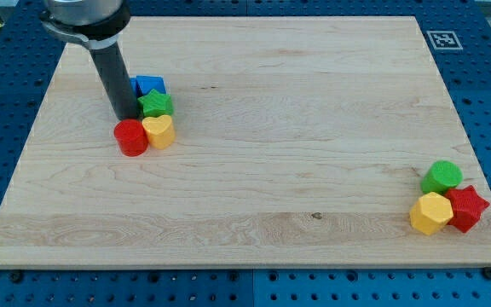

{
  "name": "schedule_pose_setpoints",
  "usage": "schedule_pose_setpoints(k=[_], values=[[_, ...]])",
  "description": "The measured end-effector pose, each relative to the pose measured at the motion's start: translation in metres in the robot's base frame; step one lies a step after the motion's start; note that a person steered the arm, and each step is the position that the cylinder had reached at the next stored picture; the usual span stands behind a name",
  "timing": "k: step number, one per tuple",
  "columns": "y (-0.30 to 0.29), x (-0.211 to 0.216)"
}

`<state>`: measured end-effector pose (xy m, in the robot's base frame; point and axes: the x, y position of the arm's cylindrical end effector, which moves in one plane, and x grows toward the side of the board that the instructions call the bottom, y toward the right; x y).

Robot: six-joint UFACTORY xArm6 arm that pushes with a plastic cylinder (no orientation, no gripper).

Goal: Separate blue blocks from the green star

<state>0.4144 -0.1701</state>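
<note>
A green star (156,104) sits in a cluster at the view's upper left. A blue block (149,85) touches it from the view's top, partly hidden by my rod. A red cylinder (130,137) and a yellow heart (159,131) lie just below the star. My tip (126,116) stands at the left side of the green star, right above the red cylinder and below-left of the blue block. Any second blue block is hidden behind the rod.
A green cylinder (441,176), a yellow hexagon (430,213) and a red star (468,207) sit together at the view's lower right. The wooden board (280,170) lies on a blue perforated table.
</note>
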Motion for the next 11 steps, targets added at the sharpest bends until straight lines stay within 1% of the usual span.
schedule_pose_setpoints(k=[1,2,3,4,6,8,11], values=[[-0.009,0.000],[-0.037,0.000],[-0.036,-0.014],[-0.022,-0.015],[-0.016,-0.033],[0.012,-0.021],[0.060,-0.021]])
